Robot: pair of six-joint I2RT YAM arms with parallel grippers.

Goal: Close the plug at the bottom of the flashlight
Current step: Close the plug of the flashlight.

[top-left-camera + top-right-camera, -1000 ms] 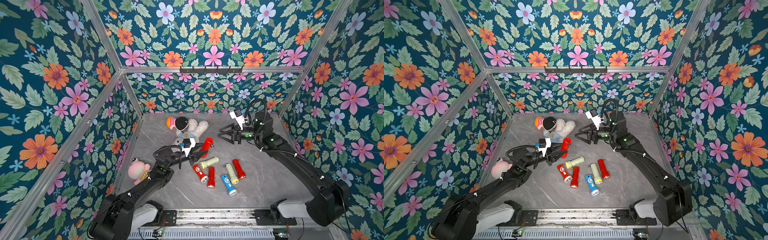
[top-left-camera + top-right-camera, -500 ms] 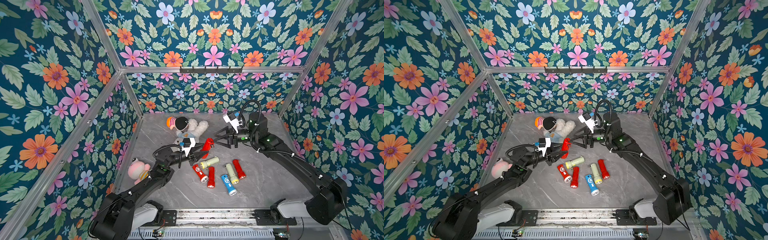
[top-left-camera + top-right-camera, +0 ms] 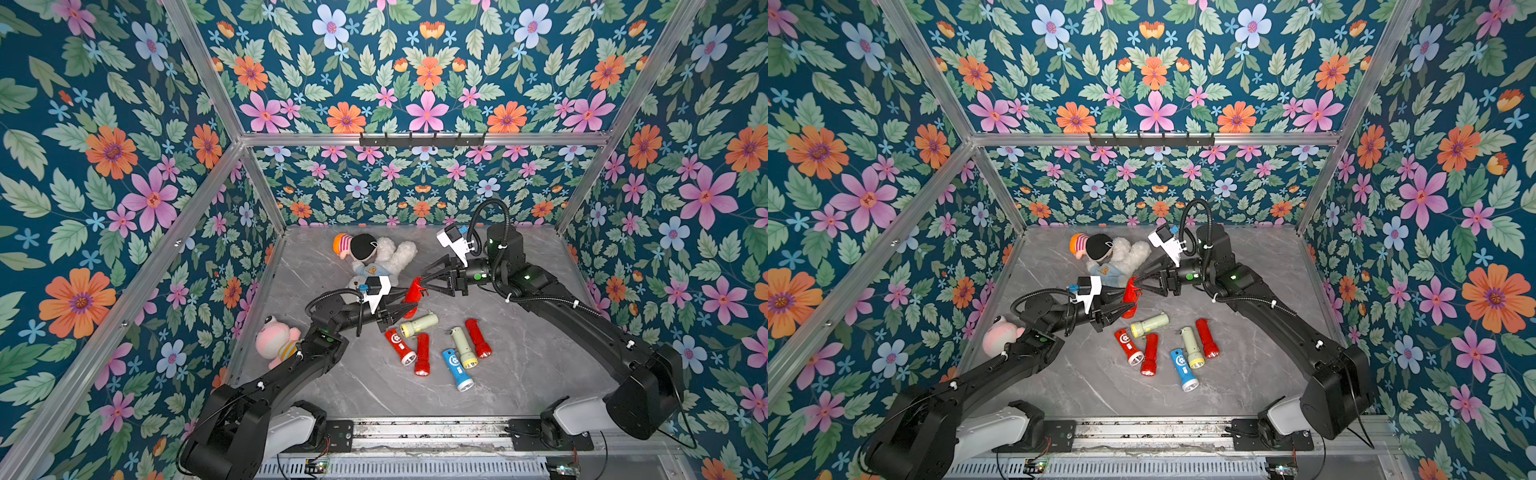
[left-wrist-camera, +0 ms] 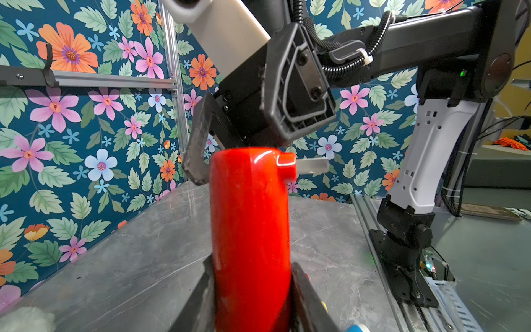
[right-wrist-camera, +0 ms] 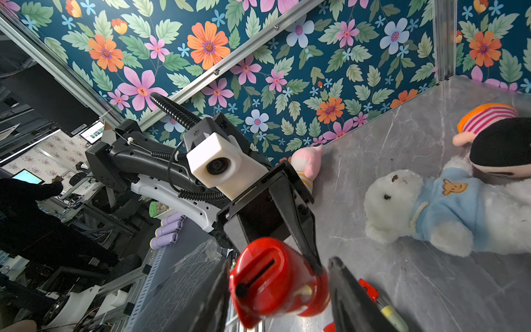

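Now, flashlight: the red flashlight point(image 3: 415, 291) is off the tabletop point(image 3: 519, 374), between your two arms, with its bottom end turned toward the right arm.
Left gripper: your left gripper point(image 4: 250, 299) is clamped tight on the barrel and carries the whole weight.
Right gripper: your right gripper point(image 5: 280, 293) is partly spread, with one jaw on each side of the bottom end. It looks placed around the end, not squeezing it.
Plug: in the left wrist view a metal prong point(image 4: 311, 166) sticks out sideways from a red flap point(image 4: 286, 164) at the bottom end, so you should treat the plug as not yet folded in.
Doing it well: keep the left grip firm and the barrel steady. Bring one right jaw flat against the prong's side and press it toward the body along its hinge. Push slowly and in line, so the flashlight does not twist in the left jaws.
Watch for: a jaw that meets the prong's tip and not its flat side will likely bend it or skid off.
Below: six spare flashlights point(image 3: 422, 353) lie on the tabletop under the work, so avoid dropping down onto them.
Hidden: in both top views the right jaws cover the bottom end, and the plug is too small to read.
Cut off: the left wrist view loses the lens end at the frame edge, and one right jaw sits behind the barrel.
Unclear: the right wrist view shows a dark slot point(image 5: 261, 276) but no prong, and you cannot tell from it whether either right jaw touches yet.
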